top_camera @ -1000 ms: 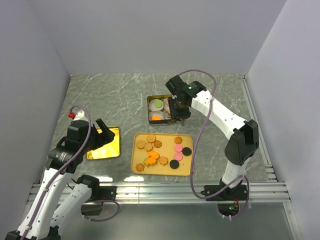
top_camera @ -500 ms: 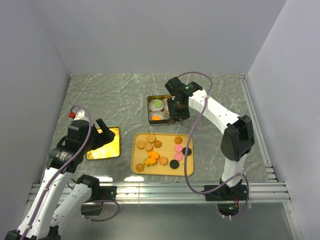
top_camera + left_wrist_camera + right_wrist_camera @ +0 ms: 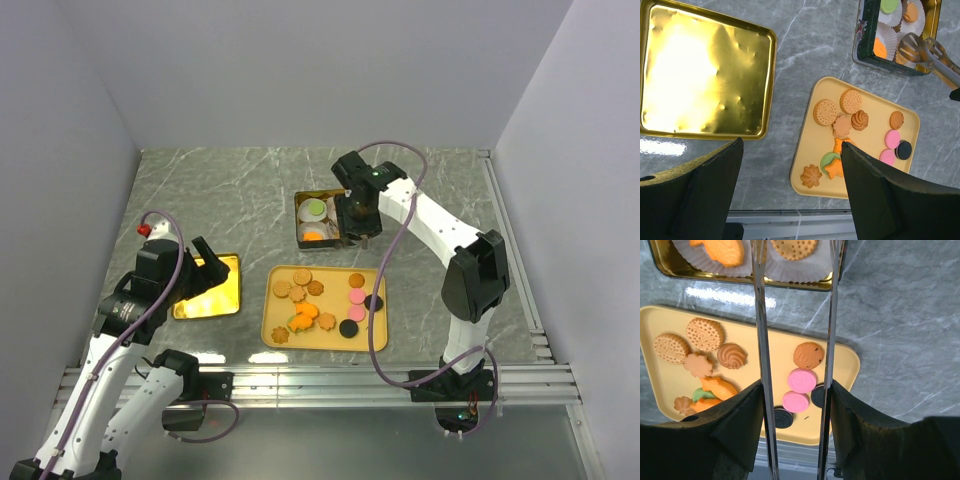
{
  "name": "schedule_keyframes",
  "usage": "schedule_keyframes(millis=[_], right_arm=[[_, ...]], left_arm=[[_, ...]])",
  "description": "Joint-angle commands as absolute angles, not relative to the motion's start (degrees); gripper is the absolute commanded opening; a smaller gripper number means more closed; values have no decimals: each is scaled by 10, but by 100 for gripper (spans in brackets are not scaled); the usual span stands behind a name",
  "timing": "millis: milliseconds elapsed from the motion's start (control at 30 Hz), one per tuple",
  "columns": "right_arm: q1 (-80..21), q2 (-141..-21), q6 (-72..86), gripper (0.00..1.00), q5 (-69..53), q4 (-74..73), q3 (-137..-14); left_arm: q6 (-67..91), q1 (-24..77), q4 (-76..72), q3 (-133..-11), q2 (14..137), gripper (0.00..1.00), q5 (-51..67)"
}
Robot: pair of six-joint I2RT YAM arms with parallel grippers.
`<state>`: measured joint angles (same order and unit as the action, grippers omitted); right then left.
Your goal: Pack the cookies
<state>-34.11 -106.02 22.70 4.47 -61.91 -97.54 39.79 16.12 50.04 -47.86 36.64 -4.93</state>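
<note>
Left wrist view shows gold lid [image 3: 705,75] upper left, missing from right wrist view. Left gripper [image 3: 791,150] spread, empty; right gripper [image 3: 795,385] pinches tongs [image 3: 760,340] over cookies [image 3: 808,355]. Marble table [image 3: 220,190], pale walls [image 3: 300,70].

Pink cookies [image 3: 801,380]; yellow tray [image 3: 872,135]; silver tongs [image 3: 761,340]; marbled table [image 3: 220,190]

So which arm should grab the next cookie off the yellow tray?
Right. The right gripper holds the tongs over the tin, beside the tray of cookies. The left gripper sits empty by the gold lid.
</note>
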Motion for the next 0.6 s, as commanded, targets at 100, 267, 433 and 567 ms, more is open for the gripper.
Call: schedule_keyframes(millis=[100,267,433,567], right_arm=[[-329,-1028,213,58,61,-634,-1042],[-322,-1009,209,58,71,-654,-1070],[-293,-978,202,58,69,-645,-1045],[-265,-958,191,58,69,-632,-998]], left_arm=[[403,163,489,-482,368,85,-63],[404,163,490,-482,366,85,-67],[406,163,490,-482,363,85,-69],[406,163,490,-482,363,85,-69]])
